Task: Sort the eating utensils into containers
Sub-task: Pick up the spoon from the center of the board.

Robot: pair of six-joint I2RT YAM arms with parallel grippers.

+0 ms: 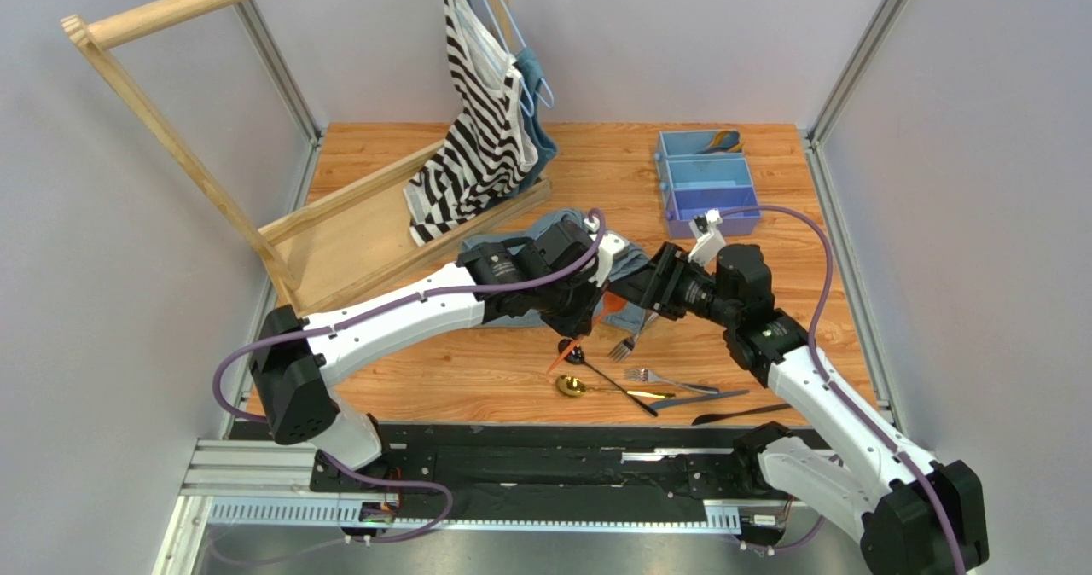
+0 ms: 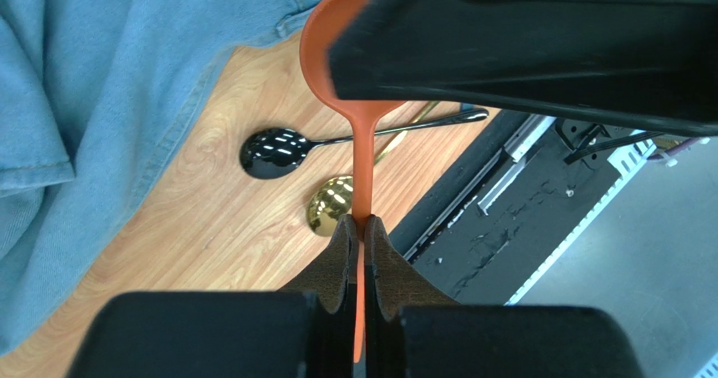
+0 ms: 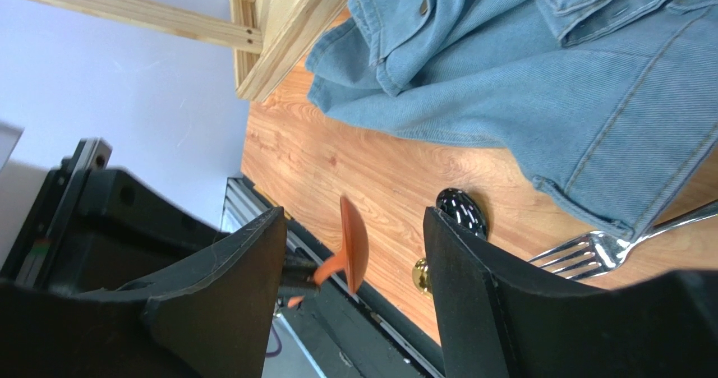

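Your left pincer (image 2: 362, 226) is clamped on the handle of the slim orange plastic spoon (image 2: 362, 155), with the bowl pointing away from its tips. Your right pincer (image 3: 352, 222) stands open, one finger on either side of that bowl, not touching it. Beyond the left pincer, a glossy black spoon (image 2: 274, 152) and a gold spoon (image 2: 331, 203) lie on the wooden table (image 2: 211, 226). The light blue three-compartment plastic tray (image 1: 705, 181) sits well apart from both pincers.

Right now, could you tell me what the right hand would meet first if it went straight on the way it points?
The orange spoon: its bowl sits between the right hand's open fingers, its handle clamped in the left hand. Contact looks near, though depth is unclear.
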